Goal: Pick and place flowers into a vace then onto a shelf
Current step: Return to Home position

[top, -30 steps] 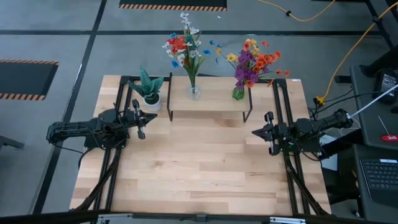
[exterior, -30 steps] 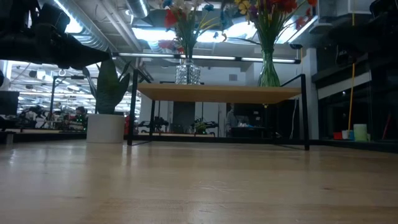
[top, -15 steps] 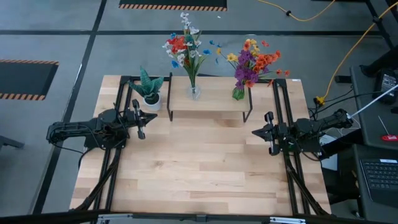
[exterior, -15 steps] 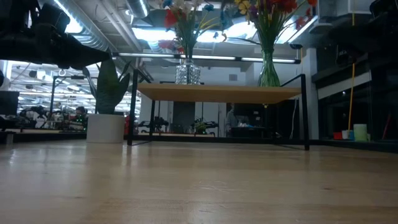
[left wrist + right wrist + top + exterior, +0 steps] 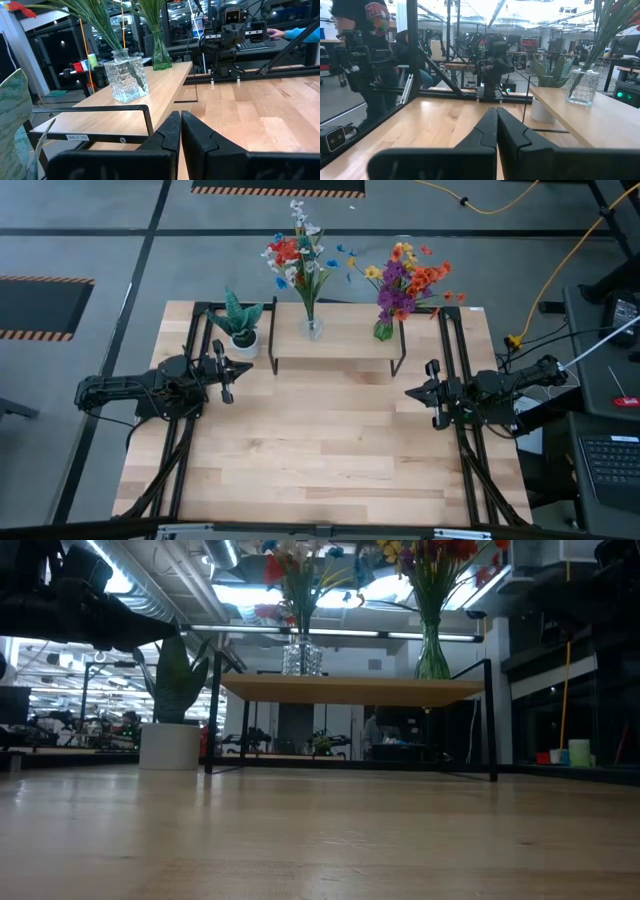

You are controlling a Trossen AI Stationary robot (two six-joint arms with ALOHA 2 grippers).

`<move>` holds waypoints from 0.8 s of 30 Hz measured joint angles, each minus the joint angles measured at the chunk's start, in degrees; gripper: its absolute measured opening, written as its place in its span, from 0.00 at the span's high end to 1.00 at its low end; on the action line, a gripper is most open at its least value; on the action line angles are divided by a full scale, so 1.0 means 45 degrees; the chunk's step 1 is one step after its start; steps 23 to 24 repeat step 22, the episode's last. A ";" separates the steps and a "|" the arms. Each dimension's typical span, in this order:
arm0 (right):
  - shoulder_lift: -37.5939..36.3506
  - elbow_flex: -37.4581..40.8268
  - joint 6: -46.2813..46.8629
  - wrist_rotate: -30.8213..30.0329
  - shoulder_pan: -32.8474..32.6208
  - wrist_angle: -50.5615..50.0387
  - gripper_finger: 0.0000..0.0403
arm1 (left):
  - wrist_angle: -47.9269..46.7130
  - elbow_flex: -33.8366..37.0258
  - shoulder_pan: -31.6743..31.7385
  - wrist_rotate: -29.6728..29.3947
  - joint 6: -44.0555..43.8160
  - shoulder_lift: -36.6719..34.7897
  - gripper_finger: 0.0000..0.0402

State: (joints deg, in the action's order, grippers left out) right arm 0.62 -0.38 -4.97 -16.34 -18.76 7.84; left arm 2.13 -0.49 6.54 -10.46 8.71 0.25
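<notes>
I see a spiky potted plant [image 5: 240,323] in a white pot [image 5: 168,746] standing on the wooden tabletop [image 5: 320,450], at the far edge on the left side. A yellow cable [image 5: 480,209] loops over the grey floor beyond the far edge. A keyboard [image 5: 612,460] sits off the right side. A person in dark clothes [image 5: 372,55] stands beyond the table. A blue sleeve [image 5: 302,32] reaches toward what may be another keyboard.

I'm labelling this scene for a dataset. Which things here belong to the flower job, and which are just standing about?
Belonging to the job: flowers, clear vase, green vase, shelf bearing both vases, left gripper and right gripper, both shut and empty.
Just standing about: potted plant beside the shelf, on the table.
</notes>
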 joint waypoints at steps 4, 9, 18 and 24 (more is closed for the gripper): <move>-0.0003 0.0000 0.0000 0.0000 0.0000 0.0000 0.99 | 0.0000 0.0000 0.0000 0.0000 0.0000 0.0000 0.98; 0.0000 0.0000 0.0000 0.0000 -0.0003 0.0000 0.99 | 0.0000 0.0000 0.0002 0.0000 0.0000 0.0000 0.98; 0.0001 0.0000 -0.0001 0.0000 -0.0003 0.0001 0.99 | 0.0000 0.0000 0.0002 0.0005 0.0000 0.0000 0.98; 0.0002 0.0000 0.0000 0.0000 0.0000 0.0005 0.99 | -0.0002 0.0000 -0.0001 0.0000 0.0000 0.0000 0.98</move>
